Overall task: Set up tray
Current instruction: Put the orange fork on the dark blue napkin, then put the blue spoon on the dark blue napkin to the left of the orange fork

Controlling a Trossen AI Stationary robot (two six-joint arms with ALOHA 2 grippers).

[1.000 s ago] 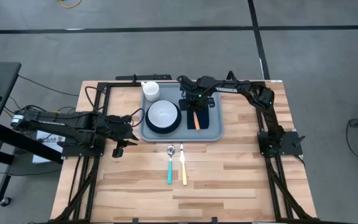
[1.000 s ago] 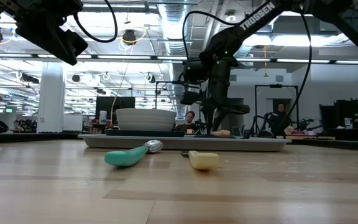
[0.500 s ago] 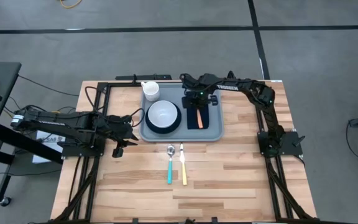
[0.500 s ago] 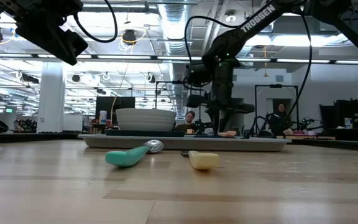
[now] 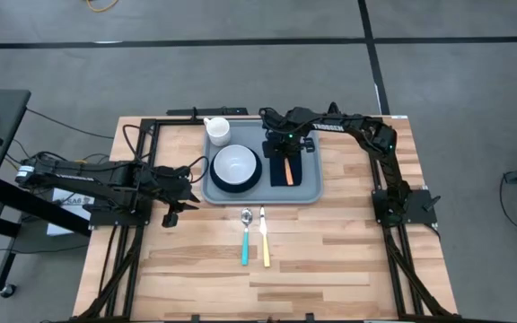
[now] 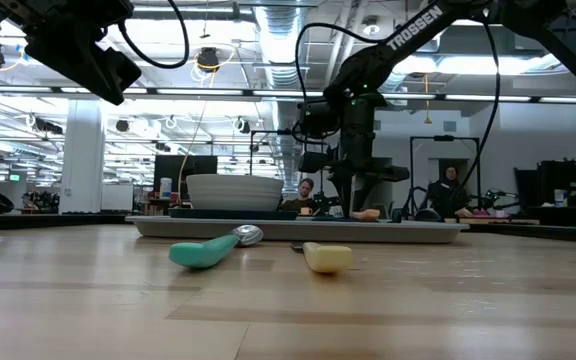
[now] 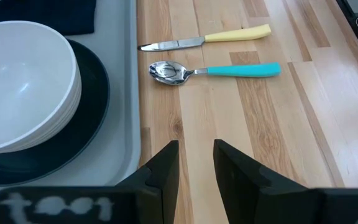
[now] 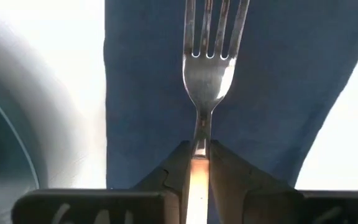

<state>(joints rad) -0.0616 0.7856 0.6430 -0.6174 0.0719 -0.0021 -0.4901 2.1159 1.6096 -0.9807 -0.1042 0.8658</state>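
Right gripper (image 8: 199,163) pinched tight on an orange-handled fork (image 8: 209,59), tines over the dark navy napkin (image 5: 287,170) on the right side of the tray (image 5: 311,187). Tray sits at table's far centre, holding white bowl (image 5: 236,164) on navy plate (image 5: 238,186) and a white cup (image 5: 217,130). Left gripper (image 7: 194,165) waits just left of tray, fingers slightly apart, empty; teal spoon (image 5: 245,240) and yellow knife (image 5: 264,239) lie on table near tray's front edge.
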